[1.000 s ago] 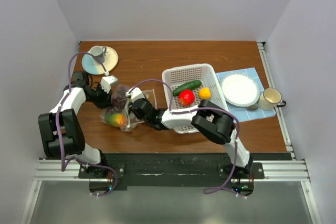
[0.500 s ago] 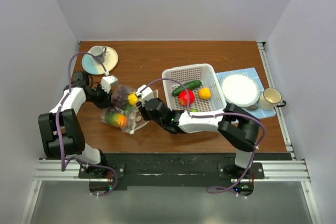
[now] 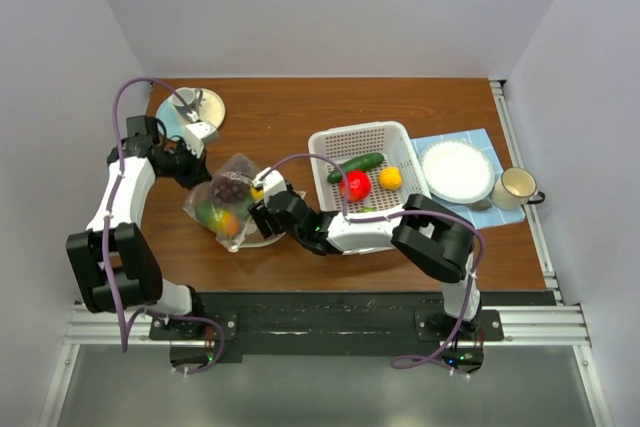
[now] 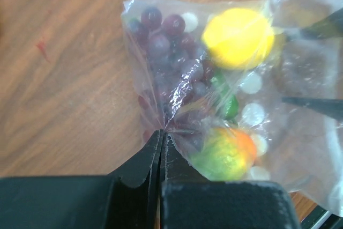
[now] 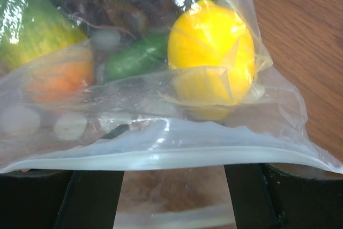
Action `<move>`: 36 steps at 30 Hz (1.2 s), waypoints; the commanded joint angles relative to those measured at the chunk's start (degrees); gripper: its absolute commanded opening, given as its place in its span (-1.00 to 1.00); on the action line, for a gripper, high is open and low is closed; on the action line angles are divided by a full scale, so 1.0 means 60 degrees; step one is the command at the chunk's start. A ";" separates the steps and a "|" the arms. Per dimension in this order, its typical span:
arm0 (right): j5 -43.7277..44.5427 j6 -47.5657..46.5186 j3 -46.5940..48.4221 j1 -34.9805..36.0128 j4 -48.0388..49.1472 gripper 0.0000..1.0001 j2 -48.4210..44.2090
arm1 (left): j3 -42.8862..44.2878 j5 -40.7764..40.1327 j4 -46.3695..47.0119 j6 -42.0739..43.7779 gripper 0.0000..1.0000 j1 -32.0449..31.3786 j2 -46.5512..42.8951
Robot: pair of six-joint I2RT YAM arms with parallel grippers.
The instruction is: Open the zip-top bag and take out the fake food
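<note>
Treat the left gripper (image 4: 162, 135), with jaws pressed together on a pinch of film at the closed end of the zip-top bag (image 4: 214, 89), as the anchor. Hold that pinch firm and slightly raised, stretching the bag across the wooden table (image 3: 300, 107) toward its mouth. Find the bag between the two grippers, just left of the white basket (image 3: 330, 142). Bring in the right gripper (image 5: 170, 186), now with fingers wide apart under the zip rim and nothing clamped, onto one lip only, never both, for fear of pressing the seal shut again. Judge the mouth from the right wrist view: seemingly parted at the rim, though hard to say how far. Go first for the lemon (image 5: 211, 52), nearest the rim and bulging against the film. Then take the green piece (image 5: 136, 57), the green-and-orange fruit (image 4: 225, 151) and the grapes (image 4: 166, 41) deeper in. Expect slippery, crumpling plastic, so move slowly and pull along the bag's length rather than straight up. Leave alone the basket's cucumber (image 3: 357, 164), red fruit (image 3: 355, 185) and orange (image 3: 391, 178).
</note>
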 commanded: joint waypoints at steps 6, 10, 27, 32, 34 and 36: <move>0.0232 0.0387 -0.0181 0.0015 0.0717 0.75 -0.0125 | 0.1591 0.1182 -0.1472 -0.0309 -1.00 -0.0122 -0.0705; 0.0262 0.0431 -0.0386 0.0015 0.1200 0.87 -0.0257 | 0.2677 0.1271 -0.2220 -0.0587 -1.00 -0.0765 -0.0998; 0.0291 0.0343 -0.0664 0.0029 0.1333 0.97 -0.0565 | 0.0422 -0.0649 0.0342 -0.1129 -0.09 -0.0286 -0.0707; 0.0291 0.0343 -0.0782 0.0029 0.1333 0.97 -0.0609 | 0.0308 -0.0619 0.0311 -0.0646 0.50 0.0536 -0.0017; 0.0277 0.0343 -0.0782 0.0015 0.1333 0.97 -0.0624 | 0.0117 -0.0619 0.0415 -0.0544 0.53 0.0595 0.0027; 0.0248 0.0372 -0.0753 0.0015 0.1304 0.97 -0.0623 | -0.0176 -0.0576 0.0546 -0.0471 0.52 0.0610 0.0100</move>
